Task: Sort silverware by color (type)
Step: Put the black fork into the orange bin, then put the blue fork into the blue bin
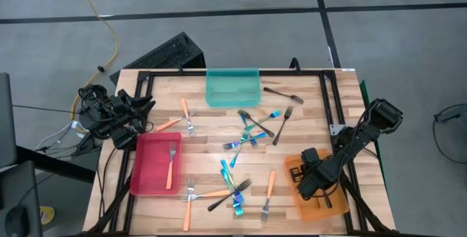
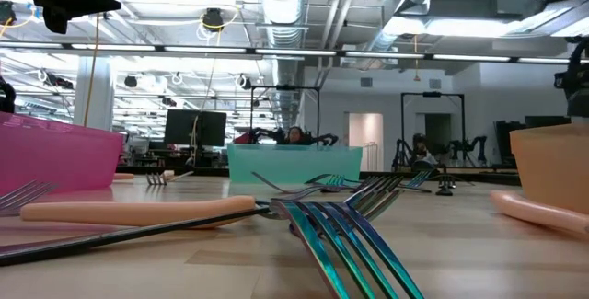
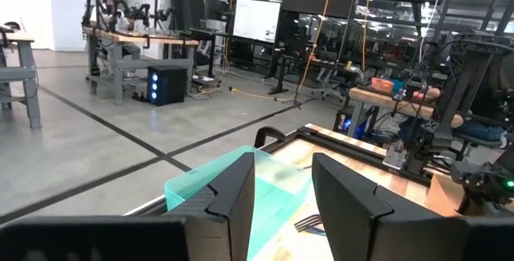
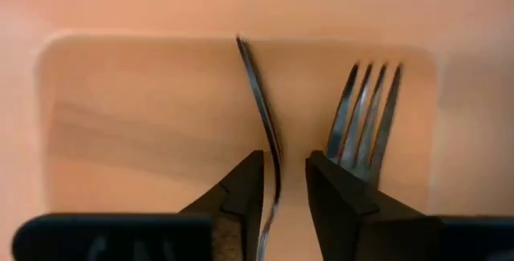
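Straddling a dark fork (image 4: 265,124) lying on edge in the orange tray (image 4: 120,116), the right gripper (image 4: 283,182) stands narrowly parted with no visible pinch. Judged thin, stiff, light and slippery; its handle middle looks best to take. Other forks (image 1: 244,131) scatter mid-table. The left gripper (image 3: 281,197), parted, hovers near the red tray.

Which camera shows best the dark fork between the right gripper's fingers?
The right wrist view: the dark fork lies edge-on between the right gripper fingers, inside the orange tray. From above the arm hides it; the other views miss it.
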`<state>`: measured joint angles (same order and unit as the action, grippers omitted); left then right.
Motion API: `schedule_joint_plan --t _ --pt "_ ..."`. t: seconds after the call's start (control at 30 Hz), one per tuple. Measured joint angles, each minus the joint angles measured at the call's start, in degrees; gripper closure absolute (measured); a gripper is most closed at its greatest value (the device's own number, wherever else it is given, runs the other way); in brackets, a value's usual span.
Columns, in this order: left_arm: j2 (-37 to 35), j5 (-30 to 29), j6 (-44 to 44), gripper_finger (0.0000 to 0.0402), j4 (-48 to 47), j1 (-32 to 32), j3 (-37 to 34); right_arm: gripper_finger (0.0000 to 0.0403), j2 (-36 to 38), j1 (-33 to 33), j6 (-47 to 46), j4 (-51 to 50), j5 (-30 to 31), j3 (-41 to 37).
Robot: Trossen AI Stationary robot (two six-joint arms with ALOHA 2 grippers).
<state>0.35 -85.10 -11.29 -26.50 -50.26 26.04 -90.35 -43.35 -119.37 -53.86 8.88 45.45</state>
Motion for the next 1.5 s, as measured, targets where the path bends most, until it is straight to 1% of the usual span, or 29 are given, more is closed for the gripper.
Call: schedule_joint_plan --t 0.33,0.6,0.73,0.87,1.03,1.17,1.23,1.33,1.43,1.5 --pt "0.0 0.0 0.0 0.0289 0.0 0.0 0.0 0.0275 0.0 0.0 2.2 -0.4 0.2 0.5" --pt "0.0 0.0 0.0 0.0289 0.0 0.0 0.0 0.0227 0.0 0.0 3.0 -0.4 0.2 0.6" --pt "0.0 0.0 0.1 0.0289 0.0 0.0 0.0 0.0216 0.2 0.0 3.2 -0.5 0.2 0.6" --pt "0.0 0.0 0.1 0.0289 0.0 0.0 0.0 0.0218 2.2 0.0 4.0 -0.5 0.4 0.6" --pt "0.0 0.0 0.1 0.0289 0.0 0.0 0.0 0.0224 7.1 0.0 4.7 -2.6 1.5 0.7" --pt "0.0 0.0 0.1 0.0289 0.0 0.0 0.0 0.0227 12.8 0.5 10.2 -2.9 2.1 0.7" --pt "0.0 0.0 0.1 0.0289 0.0 0.0 0.0 0.0227 16.2 1.5 13.6 -2.4 3.6 0.7" --pt "0.0 0.0 0.1 0.0289 0.0 0.0 0.0 0.0227 20.6 4.0 20.2 -2.1 9.1 1.7" --pt "0.0 -0.2 0.1 0.0289 0.0 0.0 0.0 0.0227 24.1 7.7 31.9 0.4 16.8 3.3" --pt "0.0 -0.2 0.1 0.0289 0.0 0.0 0.0 0.0227 25.8 10.8 43.9 4.9 21.1 4.3"
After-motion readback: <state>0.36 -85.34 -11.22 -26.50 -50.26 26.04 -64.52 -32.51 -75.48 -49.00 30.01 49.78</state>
